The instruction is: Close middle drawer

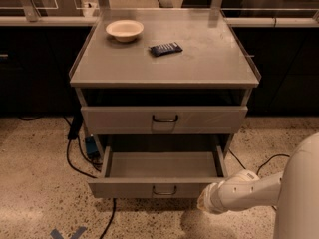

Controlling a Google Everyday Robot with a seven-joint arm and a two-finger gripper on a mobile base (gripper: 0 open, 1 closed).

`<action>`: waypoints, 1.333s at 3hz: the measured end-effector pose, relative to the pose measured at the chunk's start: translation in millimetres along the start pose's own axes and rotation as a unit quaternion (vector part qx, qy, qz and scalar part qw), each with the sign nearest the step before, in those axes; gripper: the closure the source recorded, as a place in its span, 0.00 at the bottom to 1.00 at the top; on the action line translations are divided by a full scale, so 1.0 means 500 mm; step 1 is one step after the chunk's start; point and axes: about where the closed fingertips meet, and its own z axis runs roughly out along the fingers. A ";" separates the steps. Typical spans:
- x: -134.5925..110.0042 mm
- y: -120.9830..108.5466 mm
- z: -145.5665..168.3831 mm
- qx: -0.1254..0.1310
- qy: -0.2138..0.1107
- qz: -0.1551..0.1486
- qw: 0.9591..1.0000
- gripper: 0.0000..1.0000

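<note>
The middle drawer (162,164) of the grey metal cabinet is pulled out, and its flat interior is empty. Its low front panel has a small dark loop handle (164,189) at the centre. My gripper (205,203) is at the end of the white arm coming in from the lower right. It sits at the right end of the drawer's front panel, close to or against it. The taller-fronted drawer (164,119) above is nearly shut.
A white bowl (124,30) and a dark blue packet (166,49) lie on the cabinet top (209,63). Black cables (75,158) and a blue plug run on the speckled floor left of the cabinet. Another cable (264,161) lies to the right. Dark counters stand behind.
</note>
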 end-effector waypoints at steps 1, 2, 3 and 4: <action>-0.018 -0.017 0.037 -0.008 0.001 -0.017 1.000 1.00; -0.033 -0.082 0.060 0.006 0.014 -0.046 0.999 1.00; -0.037 -0.140 0.066 0.021 0.036 -0.071 0.997 1.00; -0.037 -0.165 0.064 0.031 0.043 -0.081 0.995 1.00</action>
